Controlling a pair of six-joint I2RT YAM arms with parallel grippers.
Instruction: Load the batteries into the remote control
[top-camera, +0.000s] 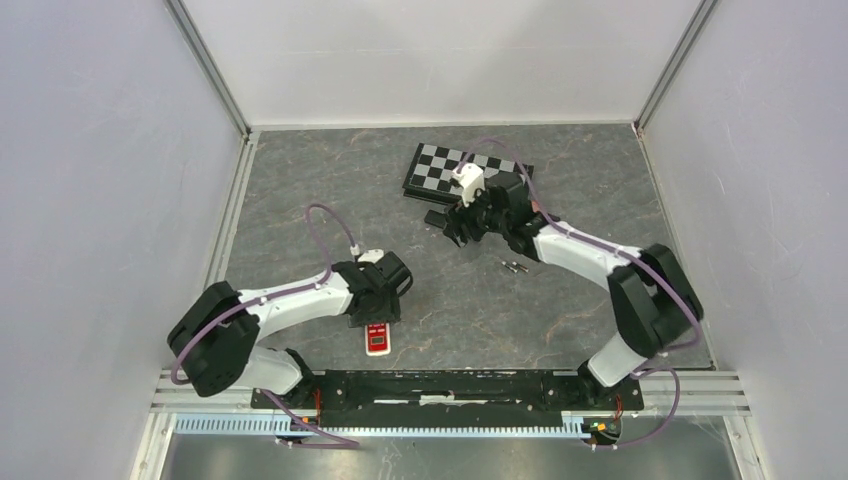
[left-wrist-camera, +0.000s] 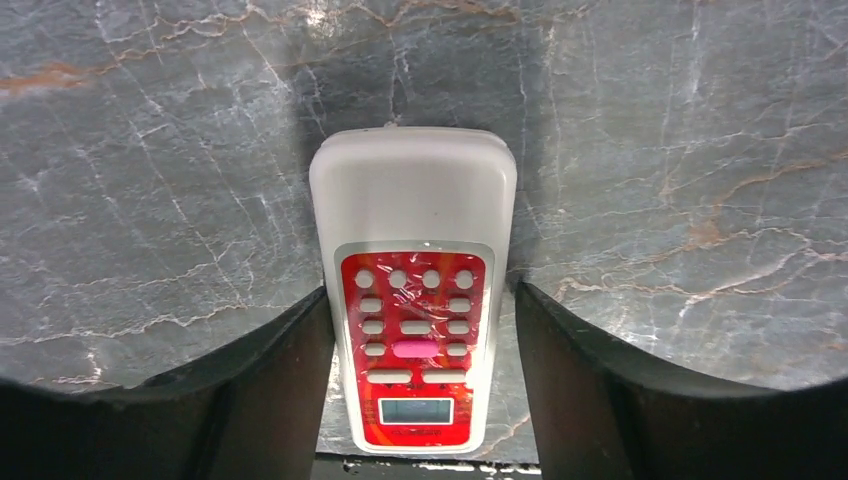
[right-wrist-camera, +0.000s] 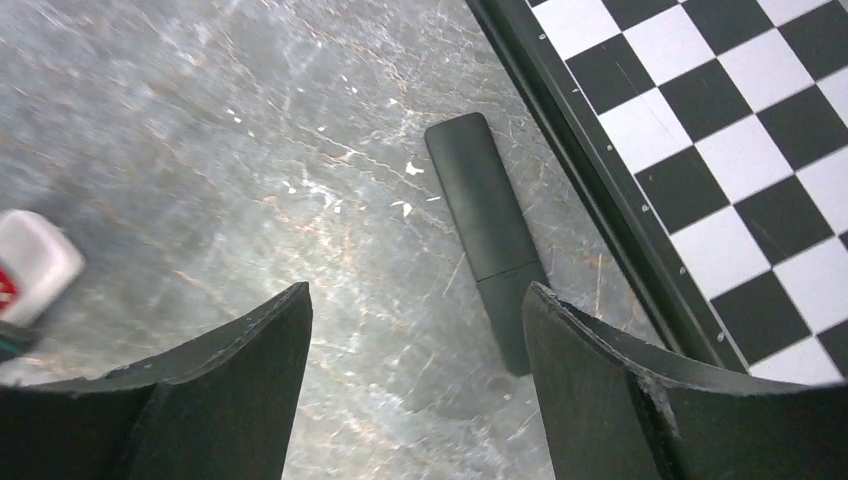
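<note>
A white remote control with a red button face (left-wrist-camera: 415, 330) lies face up on the marble table, between the fingers of my left gripper (left-wrist-camera: 422, 290). The left finger sits against its side; a narrow gap shows at the right finger. From above, this remote (top-camera: 377, 340) pokes out below the left gripper (top-camera: 376, 300). A slim black remote (right-wrist-camera: 485, 225) lies flat beside the chessboard, its near end behind my right finger. My right gripper (right-wrist-camera: 418, 287) hovers open and empty over bare table. Two tiny batteries (top-camera: 513, 266) lie on the table right of centre.
A folded black-and-white chessboard (top-camera: 465, 168) lies at the back centre; its dark rim (right-wrist-camera: 590, 170) runs close along the black remote. Grey walls enclose the table on three sides. The arm bases stand on a black rail (top-camera: 450, 385) along the near edge.
</note>
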